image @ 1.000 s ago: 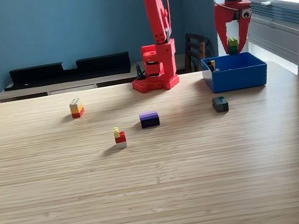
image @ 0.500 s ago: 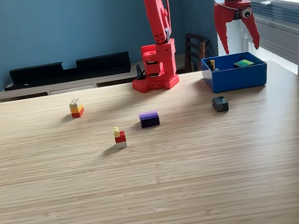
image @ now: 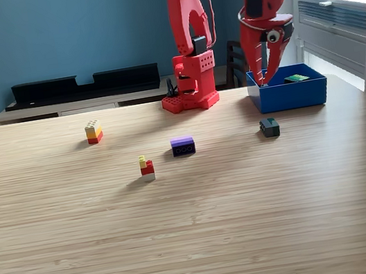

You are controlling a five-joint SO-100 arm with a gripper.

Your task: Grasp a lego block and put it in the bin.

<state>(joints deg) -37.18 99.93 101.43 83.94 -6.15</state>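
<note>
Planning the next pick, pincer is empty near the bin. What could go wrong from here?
1. The closed red pincer hangs right at the near-left wall of the bright blue plastic bin; a low swing could knock it.
2. The small dark green lego block sits just in front of the bin, so a grasp there may leave little finger room.
3. The tall yellow, red and white lego stack looks narrow and might tip if nudged.

My pincer (image: 263, 75) is matt red plastic; the bin (image: 290, 94) smooth blue plastic; the surface (image: 199, 233) pale, fine-grained wood.
</note>
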